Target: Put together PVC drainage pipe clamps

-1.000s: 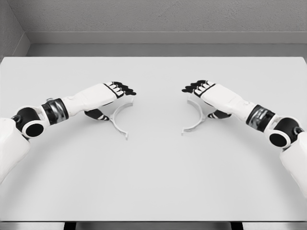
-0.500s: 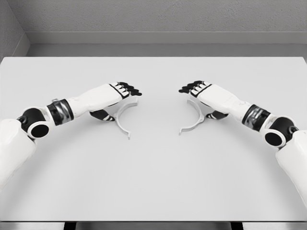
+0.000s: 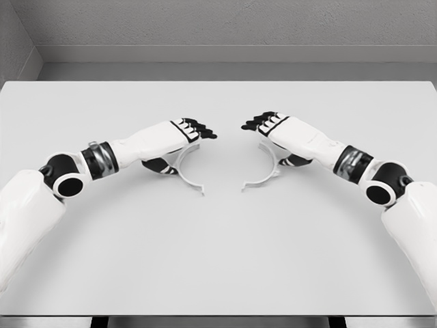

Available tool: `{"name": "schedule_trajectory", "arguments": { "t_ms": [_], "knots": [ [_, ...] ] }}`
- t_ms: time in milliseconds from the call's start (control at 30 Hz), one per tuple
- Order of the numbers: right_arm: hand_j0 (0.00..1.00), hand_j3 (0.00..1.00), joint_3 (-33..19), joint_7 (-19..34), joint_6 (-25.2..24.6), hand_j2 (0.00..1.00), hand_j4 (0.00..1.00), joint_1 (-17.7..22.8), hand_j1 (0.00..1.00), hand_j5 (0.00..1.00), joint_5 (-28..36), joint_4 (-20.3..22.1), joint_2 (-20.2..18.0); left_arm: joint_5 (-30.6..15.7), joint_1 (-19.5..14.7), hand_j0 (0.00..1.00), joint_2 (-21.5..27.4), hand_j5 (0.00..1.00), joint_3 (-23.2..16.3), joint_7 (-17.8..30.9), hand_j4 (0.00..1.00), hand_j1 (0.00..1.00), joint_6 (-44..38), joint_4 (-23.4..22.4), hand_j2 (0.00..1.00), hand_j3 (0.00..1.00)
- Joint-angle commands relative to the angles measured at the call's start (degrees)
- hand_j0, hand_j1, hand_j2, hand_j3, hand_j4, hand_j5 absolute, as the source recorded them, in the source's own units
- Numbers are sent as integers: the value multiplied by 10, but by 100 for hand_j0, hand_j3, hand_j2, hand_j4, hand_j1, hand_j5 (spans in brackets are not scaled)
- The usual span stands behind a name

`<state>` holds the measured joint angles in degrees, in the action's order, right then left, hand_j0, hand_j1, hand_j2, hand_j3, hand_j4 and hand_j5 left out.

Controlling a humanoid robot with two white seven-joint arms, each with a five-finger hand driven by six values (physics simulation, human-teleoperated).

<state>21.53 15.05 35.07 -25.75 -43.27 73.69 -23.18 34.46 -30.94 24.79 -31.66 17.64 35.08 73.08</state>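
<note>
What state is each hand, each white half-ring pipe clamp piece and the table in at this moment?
Left hand: closed on the left white half-ring PVC clamp piece.
Right hand: closed on the right white half-ring PVC clamp piece.
Left clamp piece: held, open side facing the middle, not joined.
Right clamp piece: held, open side facing the middle, apart from the other half.
Flat light grey table: bears both halves or sits just beneath them; contact cannot be told.

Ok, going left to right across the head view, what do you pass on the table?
Left arm → left hand → left clamp half → right clamp half → right hand → right arm.
</note>
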Motion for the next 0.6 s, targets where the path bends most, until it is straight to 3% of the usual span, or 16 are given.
{"name": "schedule_trajectory", "arguments": {
  "t_ms": [0, 567],
  "knots": [
    [100, 100, 5, 0, -1, 100, 100, -1, 100, 100, 4, -2, 2, -4, 1, 100, -7, 100, 2, 1, 100, 100, -1, 2, 100, 100],
    [100, 100, 21, 0, -1, 100, 100, -10, 100, 100, 4, -4, 23, -4, 2, 100, -8, 100, 4, 1, 100, 100, -1, 1, 100, 100]
  ]
}}
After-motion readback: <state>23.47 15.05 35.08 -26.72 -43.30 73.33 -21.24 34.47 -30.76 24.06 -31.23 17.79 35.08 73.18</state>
